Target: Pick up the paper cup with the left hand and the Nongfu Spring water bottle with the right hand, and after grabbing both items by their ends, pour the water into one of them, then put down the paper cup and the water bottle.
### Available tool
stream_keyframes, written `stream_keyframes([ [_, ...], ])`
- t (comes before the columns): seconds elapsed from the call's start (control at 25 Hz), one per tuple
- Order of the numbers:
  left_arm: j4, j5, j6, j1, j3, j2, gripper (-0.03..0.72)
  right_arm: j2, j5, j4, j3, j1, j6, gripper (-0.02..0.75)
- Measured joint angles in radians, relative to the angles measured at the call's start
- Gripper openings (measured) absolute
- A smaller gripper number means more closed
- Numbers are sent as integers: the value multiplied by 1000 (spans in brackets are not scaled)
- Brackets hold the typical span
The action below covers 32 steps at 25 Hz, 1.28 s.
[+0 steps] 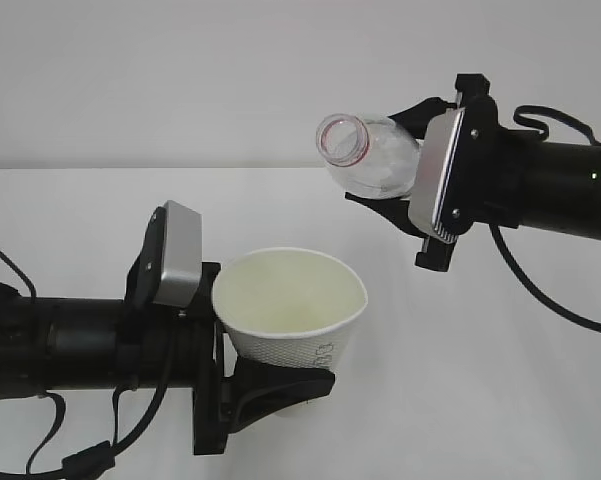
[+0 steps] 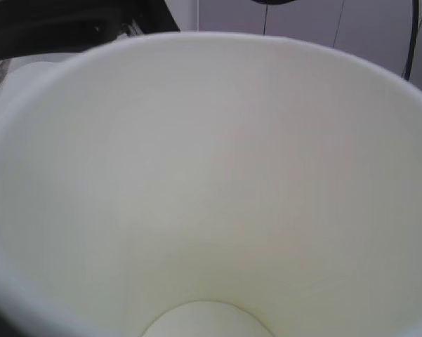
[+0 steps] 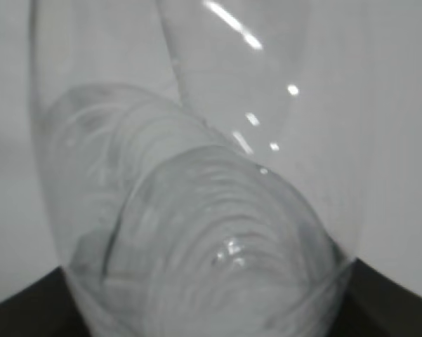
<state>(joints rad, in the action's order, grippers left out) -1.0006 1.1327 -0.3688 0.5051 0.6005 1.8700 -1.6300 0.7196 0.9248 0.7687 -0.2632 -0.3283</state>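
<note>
My left gripper [image 1: 276, 380] is shut on the lower part of the white paper cup [image 1: 302, 342], holding it upright with its mouth tipped slightly toward the camera. In the left wrist view the cup's cream inside [image 2: 211, 175] fills the frame, and no liquid shows on its bottom. My right gripper [image 1: 400, 160] is shut on the base end of the clear water bottle [image 1: 375, 155]. The bottle lies nearly level above and right of the cup, with its open pink-ringed mouth [image 1: 342, 138] pointing left. No stream of water shows. The ribbed bottle [image 3: 196, 232] fills the right wrist view.
A white table [image 1: 100, 210] runs under both arms, with a plain white wall behind it. Black cables [image 1: 40, 440] [image 1: 550, 300] hang from the left arm and from the right arm. The left wrist camera housing [image 1: 175, 255] sits just left of the cup.
</note>
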Motion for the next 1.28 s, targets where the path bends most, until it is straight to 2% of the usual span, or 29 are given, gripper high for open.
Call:
stream_keyframes([
  [0.44, 2, 4, 56, 0, 0, 0, 538, 0, 26, -25, 0, 0, -100, 496],
  [1.28, 7, 8, 58, 0, 0, 0, 537, 0, 90, -58, 0, 0, -280, 496],
])
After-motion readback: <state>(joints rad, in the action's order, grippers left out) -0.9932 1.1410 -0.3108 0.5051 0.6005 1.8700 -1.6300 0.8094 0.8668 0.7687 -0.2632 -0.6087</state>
